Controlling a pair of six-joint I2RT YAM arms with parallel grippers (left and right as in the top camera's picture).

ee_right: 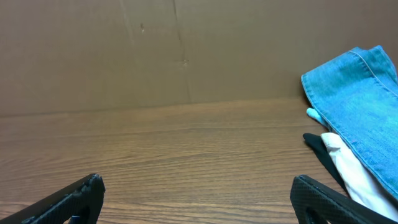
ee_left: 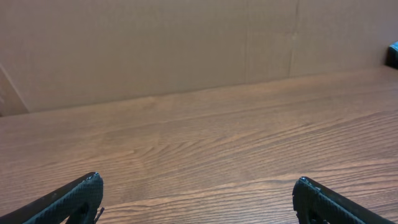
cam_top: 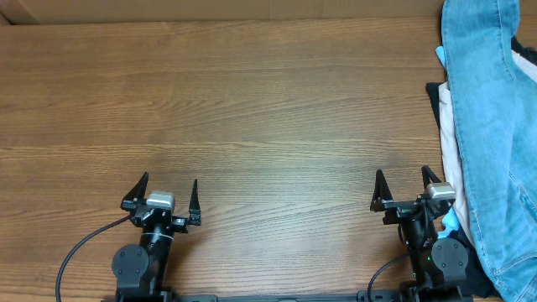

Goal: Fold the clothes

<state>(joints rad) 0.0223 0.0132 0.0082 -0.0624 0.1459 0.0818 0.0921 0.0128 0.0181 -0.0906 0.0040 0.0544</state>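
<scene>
Right now the left tool (cam_top: pixel 169 179) and right tool (cam_top: pixel 403 172) both gape wide, raised over the wooden counter (cam_top: pixel 252 101) at its near edge, while the jeans (cam_top: pixel 487 126) lie along the right side over a cream garment (cam_top: pixel 449 134), just beside the right tool.

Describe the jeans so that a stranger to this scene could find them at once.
Look along the right edge of the wooden table. The jeans lie there, uppermost: long, faded light-blue denim, unlike the cream garment and black cloth beneath.
</scene>
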